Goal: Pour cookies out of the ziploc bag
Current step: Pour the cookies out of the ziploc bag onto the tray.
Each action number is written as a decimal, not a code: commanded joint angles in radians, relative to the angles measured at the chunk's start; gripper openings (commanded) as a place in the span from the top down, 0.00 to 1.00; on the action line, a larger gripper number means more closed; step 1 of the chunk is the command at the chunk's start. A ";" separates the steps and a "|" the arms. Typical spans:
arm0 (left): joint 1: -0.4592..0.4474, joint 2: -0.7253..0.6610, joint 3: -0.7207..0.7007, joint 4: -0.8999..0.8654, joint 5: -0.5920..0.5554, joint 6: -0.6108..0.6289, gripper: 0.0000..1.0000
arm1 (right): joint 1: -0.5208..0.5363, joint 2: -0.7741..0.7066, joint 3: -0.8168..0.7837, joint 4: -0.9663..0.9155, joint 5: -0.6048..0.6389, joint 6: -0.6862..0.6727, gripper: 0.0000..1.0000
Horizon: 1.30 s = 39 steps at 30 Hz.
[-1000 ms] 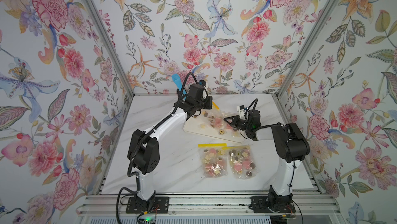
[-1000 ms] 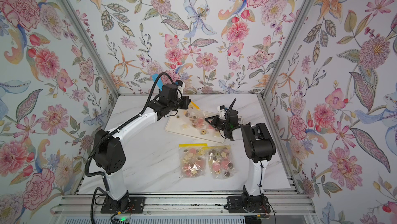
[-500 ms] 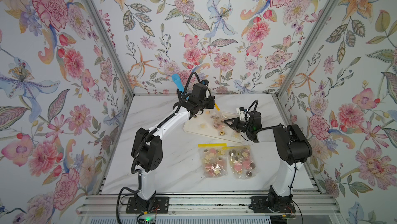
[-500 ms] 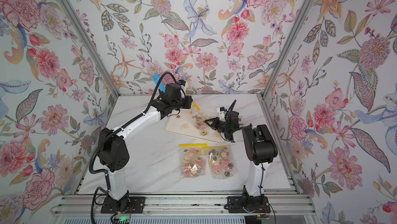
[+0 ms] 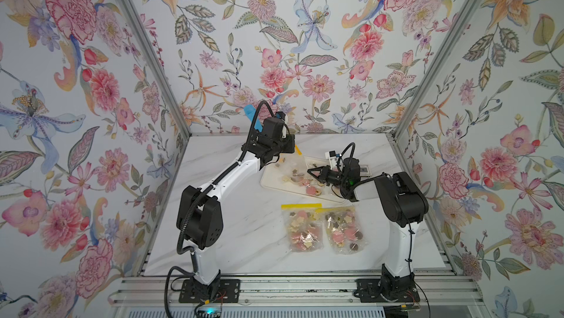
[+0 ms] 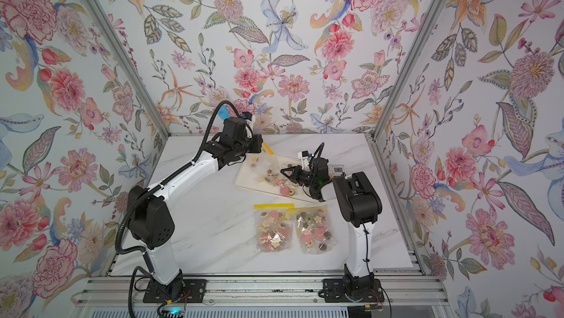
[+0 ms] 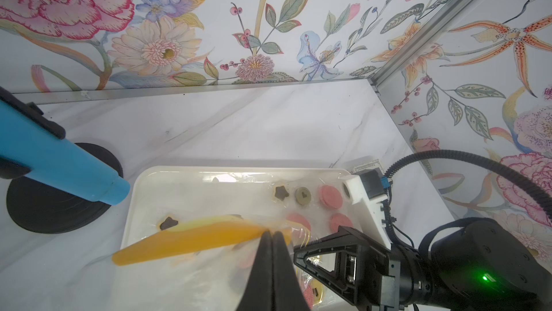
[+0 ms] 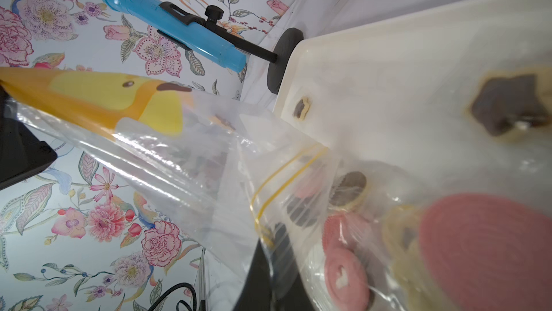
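Observation:
A clear ziploc bag [image 8: 194,157] with a yellow zip strip [image 7: 194,239] hangs between both grippers above the white tray [image 5: 271,183]. My left gripper [image 7: 271,233] is shut on the yellow strip. My right gripper [image 8: 274,243] is shut on the bag's edge by the thin yellow line. Cookies [image 8: 346,273], pink rounds and dark stars, lie partly under the plastic and partly loose on the tray [image 7: 149,187]. In both top views the cookies [image 5: 311,189] [image 6: 285,190] sit in the tray's middle, beside the right gripper [image 5: 309,170].
Two filled, sealed ziploc bags [image 5: 303,228] [image 5: 343,229] lie side by side at the table's front. A blue microphone [image 8: 167,19] on a black round stand [image 7: 44,205] stands behind the tray's far left corner. A small card [image 5: 364,170] lies behind the right wrist.
The left wrist has shifted slightly with the yellow strip. The right gripper has crept a little to the left over the tray. Both stay shut on the bag.

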 commanded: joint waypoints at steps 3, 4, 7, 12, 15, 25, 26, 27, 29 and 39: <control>-0.031 0.015 0.041 0.063 0.024 -0.030 1.00 | -0.071 -0.085 -0.045 -0.066 -0.013 -0.054 1.00; -0.040 0.026 0.055 0.064 0.024 -0.034 1.00 | -0.082 -0.098 -0.052 -0.087 -0.014 -0.070 1.00; -0.057 0.056 0.100 0.049 0.023 -0.033 1.00 | -0.109 -0.131 -0.078 -0.112 -0.008 -0.097 1.00; -0.062 0.067 0.155 -0.013 -0.021 0.006 1.00 | -0.105 -0.124 -0.083 -0.067 -0.037 -0.064 1.00; -0.058 0.051 0.182 -0.060 -0.074 0.044 1.00 | -0.073 -0.089 -0.048 -0.041 -0.073 -0.038 1.00; -0.045 -0.011 0.191 -0.141 -0.152 0.102 1.00 | 0.025 0.032 0.064 -0.032 -0.022 0.024 1.00; -0.044 -0.018 0.176 -0.132 -0.146 0.104 1.00 | 0.024 0.031 0.060 -0.023 -0.010 0.031 1.00; -0.044 -0.024 0.162 -0.124 -0.144 0.105 1.00 | 0.025 0.025 0.054 -0.022 0.004 0.031 1.00; -0.044 -0.037 0.132 -0.102 -0.139 0.108 1.00 | 0.024 0.004 0.050 -0.038 0.020 0.017 1.00; -0.075 -0.088 0.072 -0.016 -0.150 0.141 1.00 | 0.016 -0.010 0.043 -0.089 0.068 -0.047 1.00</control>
